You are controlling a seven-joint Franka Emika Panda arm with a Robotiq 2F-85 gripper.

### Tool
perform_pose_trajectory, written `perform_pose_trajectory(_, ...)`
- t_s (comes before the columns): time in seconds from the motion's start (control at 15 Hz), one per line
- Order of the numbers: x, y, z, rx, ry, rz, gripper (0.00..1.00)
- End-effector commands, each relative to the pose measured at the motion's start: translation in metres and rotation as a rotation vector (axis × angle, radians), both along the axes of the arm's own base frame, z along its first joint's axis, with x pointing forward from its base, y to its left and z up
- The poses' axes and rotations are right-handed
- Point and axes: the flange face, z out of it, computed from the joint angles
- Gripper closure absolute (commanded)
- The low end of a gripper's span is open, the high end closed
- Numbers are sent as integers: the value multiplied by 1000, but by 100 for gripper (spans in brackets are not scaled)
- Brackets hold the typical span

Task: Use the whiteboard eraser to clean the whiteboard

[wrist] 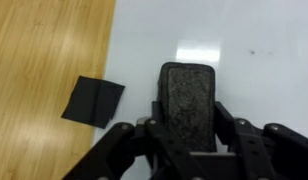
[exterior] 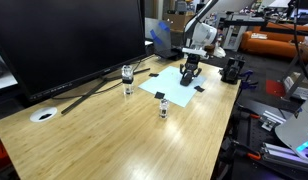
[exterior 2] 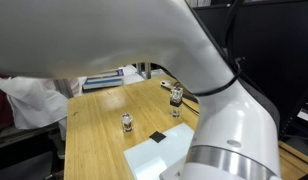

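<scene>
The whiteboard (exterior: 169,84) is a pale sheet with black corner patches, lying flat on the wooden table (exterior: 114,140). In the wrist view it fills the right part (wrist: 244,50), with one black corner patch (wrist: 92,101) at its left edge. My gripper (wrist: 188,115) is shut on the black whiteboard eraser (wrist: 186,92) and holds it over the sheet. In an exterior view the gripper (exterior: 191,72) stands at the sheet's far end. In an exterior view (exterior 2: 159,157) the arm hides most of the sheet.
A large black monitor (exterior: 64,40) stands along the table's edge. Small clear glass jars (exterior: 128,73) (exterior: 163,106) stand by the sheet, and two also show in an exterior view (exterior 2: 127,122) (exterior 2: 176,98). A white ring (exterior: 44,114) lies near the monitor stand.
</scene>
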Motion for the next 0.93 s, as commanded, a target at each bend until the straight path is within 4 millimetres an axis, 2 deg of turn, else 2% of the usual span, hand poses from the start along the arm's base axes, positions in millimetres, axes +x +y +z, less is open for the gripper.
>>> perform_pose_trajectory(0.0, 21, -2, 12, -42, -78, 19, 73)
perform_pose_trajectory(0.4, 72, 0, 41, -47, -179, 73, 73)
perform_pose_trajectory(0.67, 99, 3, 35, -22, -213, 114, 73)
perform_pose_trajectory(0.87, 120, -3, 29, -42, -245, 140, 73)
